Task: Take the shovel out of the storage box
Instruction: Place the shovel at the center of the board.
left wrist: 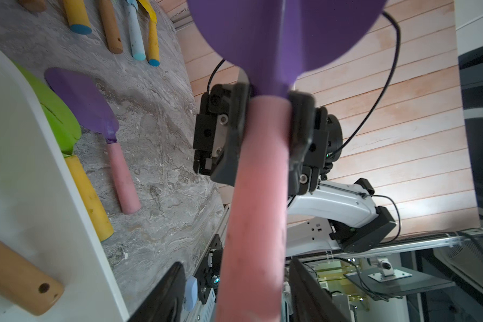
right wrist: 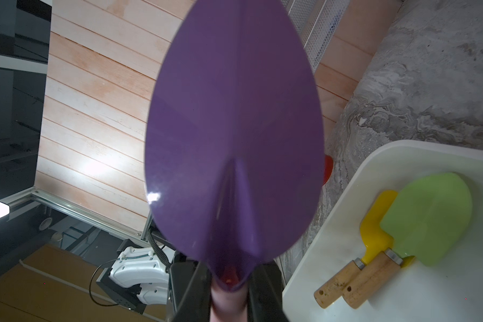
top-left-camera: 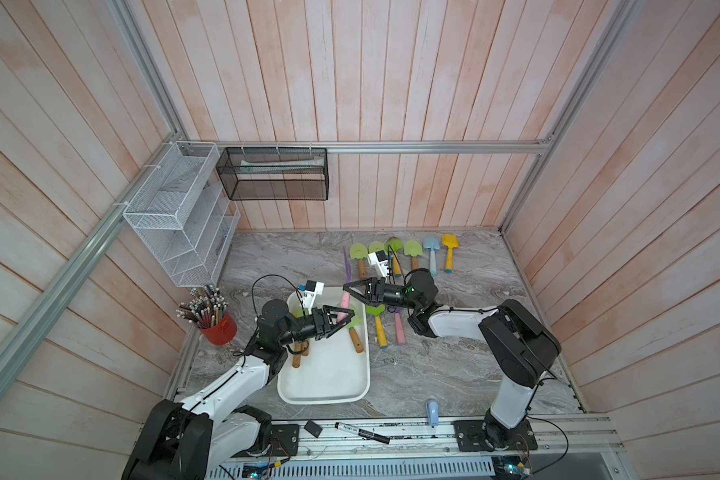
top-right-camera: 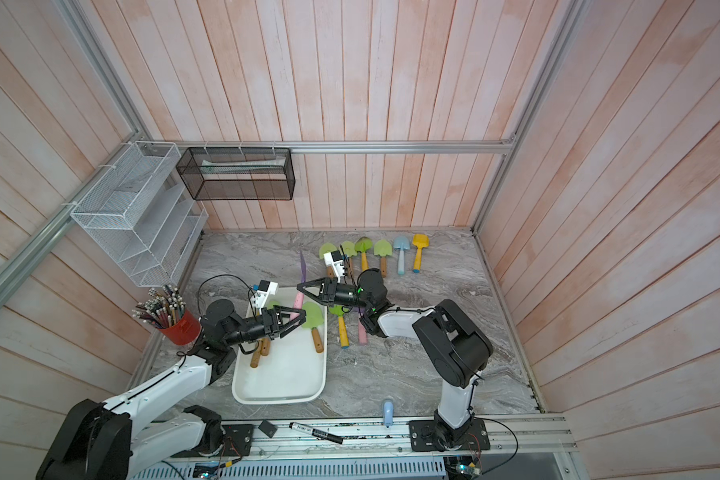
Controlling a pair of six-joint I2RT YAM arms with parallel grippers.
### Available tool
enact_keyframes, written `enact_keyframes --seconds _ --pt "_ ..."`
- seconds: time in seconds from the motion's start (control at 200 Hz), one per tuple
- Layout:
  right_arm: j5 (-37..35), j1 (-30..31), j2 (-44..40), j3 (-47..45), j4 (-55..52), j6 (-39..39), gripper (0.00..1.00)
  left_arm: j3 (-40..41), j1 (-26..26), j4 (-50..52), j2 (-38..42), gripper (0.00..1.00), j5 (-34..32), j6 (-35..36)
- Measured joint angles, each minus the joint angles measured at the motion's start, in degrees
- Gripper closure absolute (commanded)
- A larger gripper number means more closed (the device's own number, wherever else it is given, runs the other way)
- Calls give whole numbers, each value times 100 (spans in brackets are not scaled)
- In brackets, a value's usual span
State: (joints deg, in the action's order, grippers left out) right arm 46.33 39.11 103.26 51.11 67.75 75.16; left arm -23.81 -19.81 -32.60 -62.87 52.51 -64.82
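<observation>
Plainly, the step in hand is a handover above the far end of the storage box [top-left-camera: 329, 374]. The shovel [left wrist: 258, 181], purple blade on a pink handle, is held up off the box floor with its blade toward the back wall. The right pincer [left wrist: 268, 125] is clamped on the handle just under the blade neck. The left pincer [top-left-camera: 347, 316] flanks the lower handle with its jaws apart, and the left wrist view shows a gap on at least one side.

To do this well, the left arm should back off along the handle's line without brushing it, so the shovel does not twist in the single grip. The right arm should lift above the rim before swinging toward bare tabletop [top-left-camera: 433, 365], avoiding the loose shovels [top-left-camera: 381, 328] just beside the box. A grip so near the blade may let the long handle droop.
</observation>
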Motion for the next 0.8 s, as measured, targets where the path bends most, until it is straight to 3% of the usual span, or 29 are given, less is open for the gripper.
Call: enact_keyframes --seconds 0.18,0.385,0.57,0.8 --pt "-74 -352 -496 -330 -796 -498 86 -345 103 907 271 37 -63 527" --pt "-555 -911 -1617 -457 -2820 -1775 86 -992 98 2590 190 38 -776 1659" --pt "-1705 -1231 -2347 -446 -4933 -3023 84 -1309 -264 3936 -444 38 -1821 2426" --pt "-3136 -1250 -2474 -446 -6725 -3943 84 -1808 -881 4892 -1117 38 -2900 2909"
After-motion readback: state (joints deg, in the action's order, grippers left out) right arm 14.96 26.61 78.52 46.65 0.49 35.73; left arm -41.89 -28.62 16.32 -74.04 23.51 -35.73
